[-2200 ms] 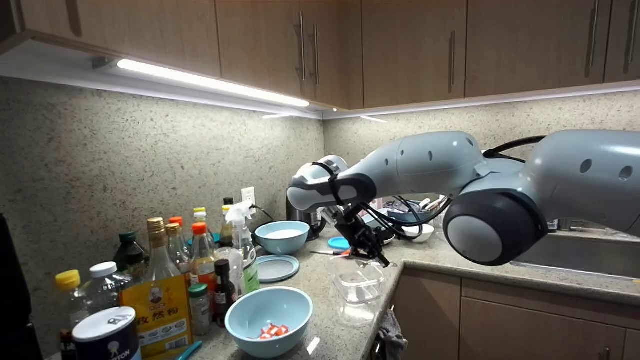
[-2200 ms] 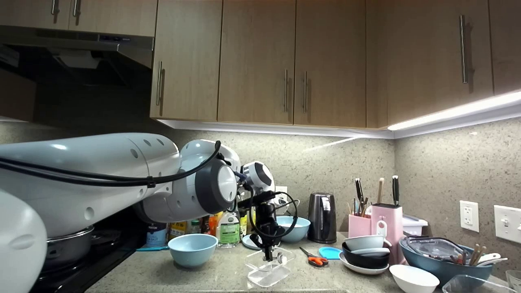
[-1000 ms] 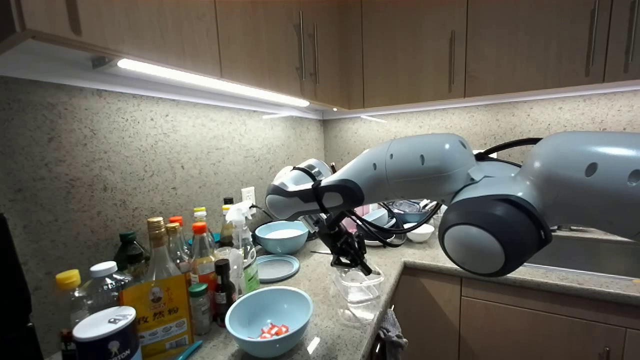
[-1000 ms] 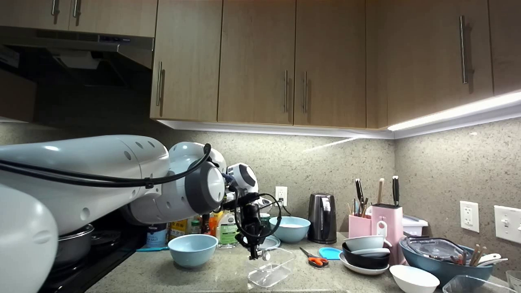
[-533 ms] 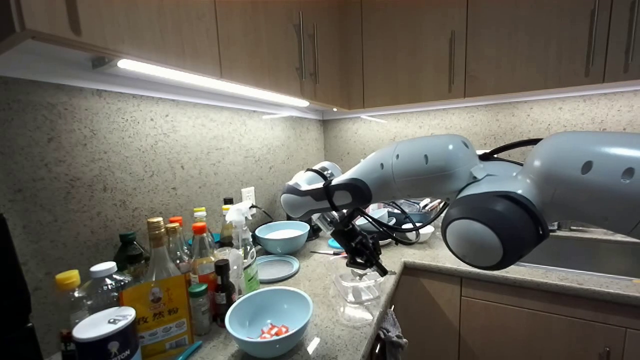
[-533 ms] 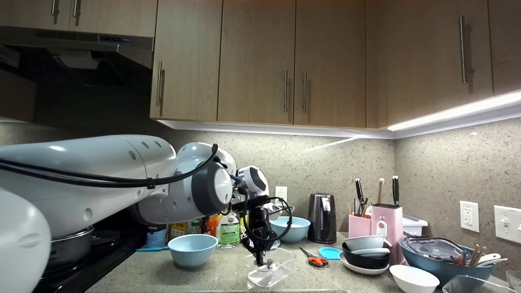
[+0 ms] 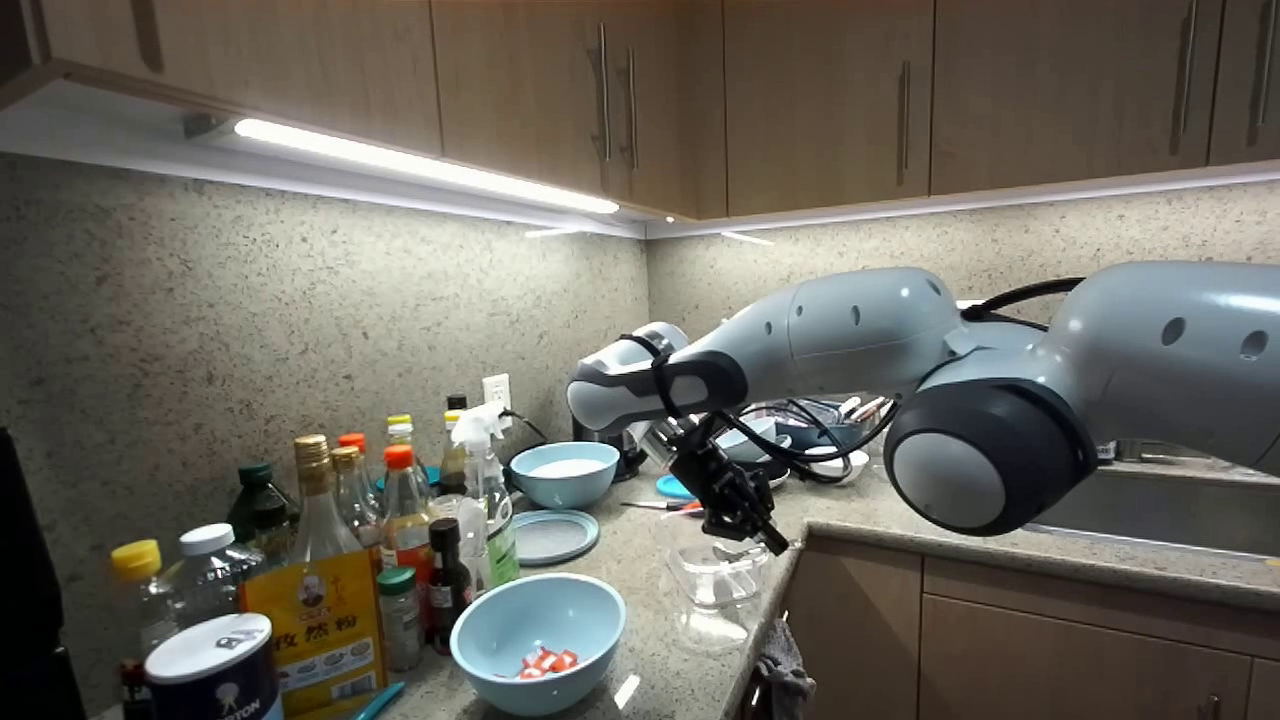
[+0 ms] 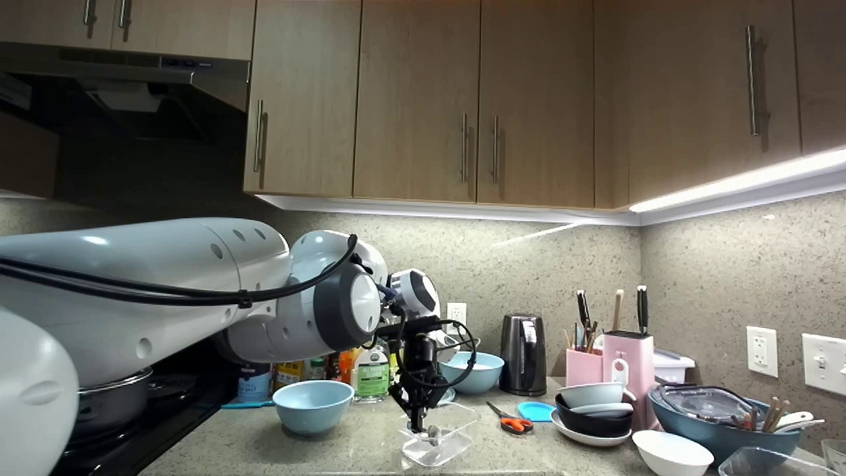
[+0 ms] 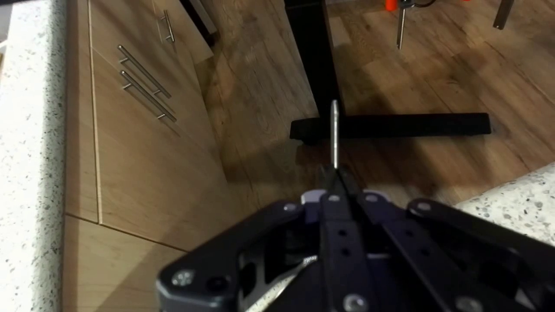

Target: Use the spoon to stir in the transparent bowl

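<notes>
- Arm: smooth, pale grey casings (glossy, showing a highlight), dark recesses.
- Joint housing, seen against the edge of the worktop: black band, pale disc.
- Cables: black, gathered by a black clip.
- Gripper: black links, silver screw heads.

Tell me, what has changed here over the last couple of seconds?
In an exterior view, the black, jointed claw swung left, then back right, ending a little lower than it started. It kept its grip on the shiny metal spoon, which travelled along; nothing was let go. The colourless, see-through, boxy container and the orange-handled scissors stayed put.
</notes>
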Controlling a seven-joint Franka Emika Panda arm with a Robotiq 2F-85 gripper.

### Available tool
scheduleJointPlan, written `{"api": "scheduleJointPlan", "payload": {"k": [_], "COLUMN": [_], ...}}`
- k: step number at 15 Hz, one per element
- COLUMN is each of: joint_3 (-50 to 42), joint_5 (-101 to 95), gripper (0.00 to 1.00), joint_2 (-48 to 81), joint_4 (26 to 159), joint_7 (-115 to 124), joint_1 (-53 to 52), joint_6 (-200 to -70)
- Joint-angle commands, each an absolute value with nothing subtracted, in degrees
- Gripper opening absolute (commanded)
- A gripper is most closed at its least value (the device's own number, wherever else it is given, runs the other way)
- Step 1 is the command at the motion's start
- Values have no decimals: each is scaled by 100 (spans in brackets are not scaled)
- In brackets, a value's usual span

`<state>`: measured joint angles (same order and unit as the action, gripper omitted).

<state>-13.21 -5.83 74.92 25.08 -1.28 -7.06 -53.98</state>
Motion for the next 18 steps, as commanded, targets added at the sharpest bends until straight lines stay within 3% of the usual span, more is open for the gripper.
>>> {"api": "scheduleJointPlan", "payload": {"k": [1, 9, 18], "joint_3": [-1263, -1028, -1095], "joint_5": [-516, -327, -593], "gripper": [1, 1, 1], "joint_2": [7461, 7548, 7673], "joint_4": [2586, 2573, 2377], "joint_7": [-226, -142, -106], "joint_1": [-660, -564, -842], "joint_6": [-5244, -5182, -6502]}}
